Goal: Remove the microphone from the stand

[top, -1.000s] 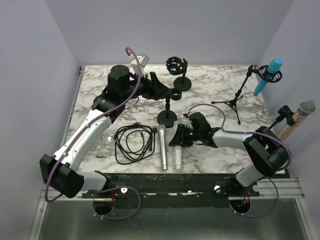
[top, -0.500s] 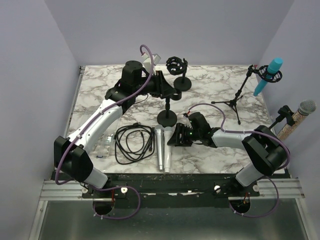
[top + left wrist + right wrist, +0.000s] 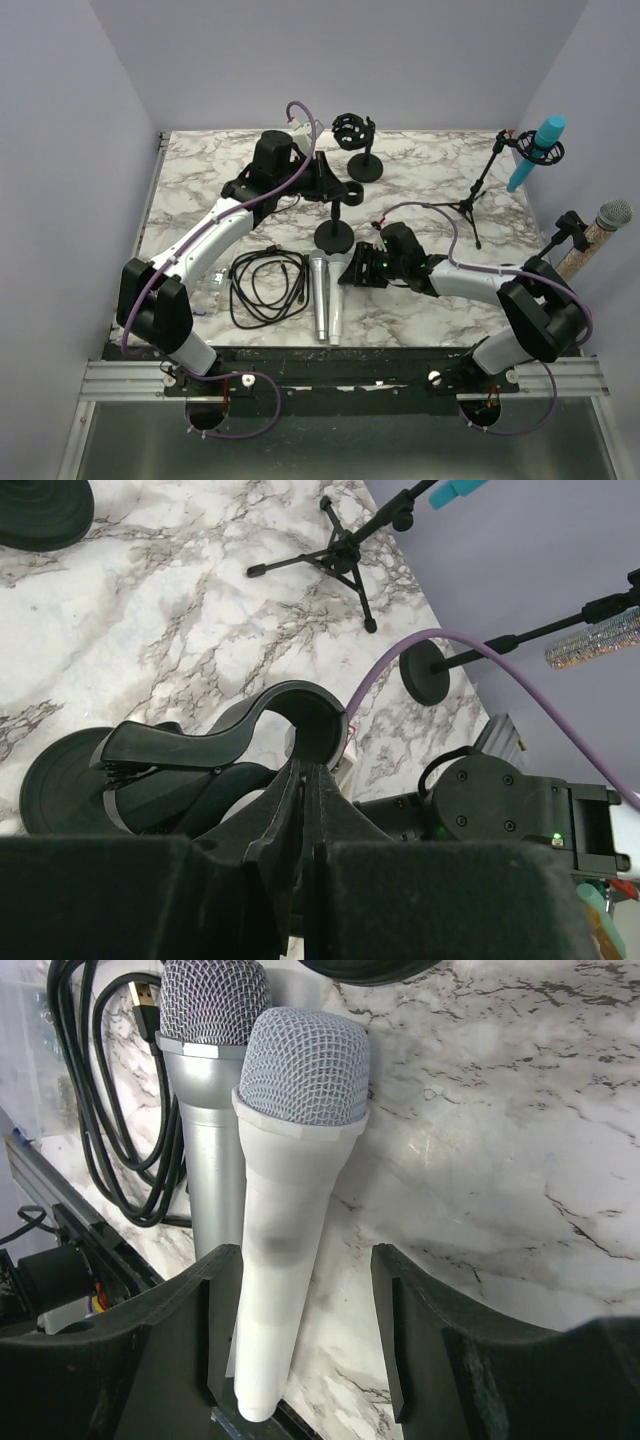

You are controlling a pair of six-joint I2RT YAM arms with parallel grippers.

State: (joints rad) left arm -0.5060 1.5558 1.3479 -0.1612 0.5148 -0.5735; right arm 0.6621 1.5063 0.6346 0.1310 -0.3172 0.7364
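The white microphone [image 3: 337, 300] [image 3: 290, 1210] lies flat on the marble table, touching a silver microphone [image 3: 320, 298] [image 3: 210, 1110]. My right gripper [image 3: 352, 278] [image 3: 300, 1260] stands open over its handle, with the handle close to one finger and a wide gap to the other. The black stand [image 3: 333, 236] is just behind, and its clip [image 3: 346, 190] [image 3: 300, 715] is empty. My left gripper [image 3: 333, 184] [image 3: 305, 772] is shut, its tips against the lower edge of that clip. Nothing shows between them.
A coiled black cable [image 3: 268, 285] and a clear bag [image 3: 210, 290] lie left of the microphones. Behind stands a shock-mount stand [image 3: 353, 135]. At the right are a tripod [image 3: 465, 205] with a teal microphone [image 3: 535, 150] and a stand with a glittery microphone [image 3: 600, 225].
My right gripper slid the white microphone left against the silver one and opened off it. My left arm swung right to the stand's clip and its gripper shut.
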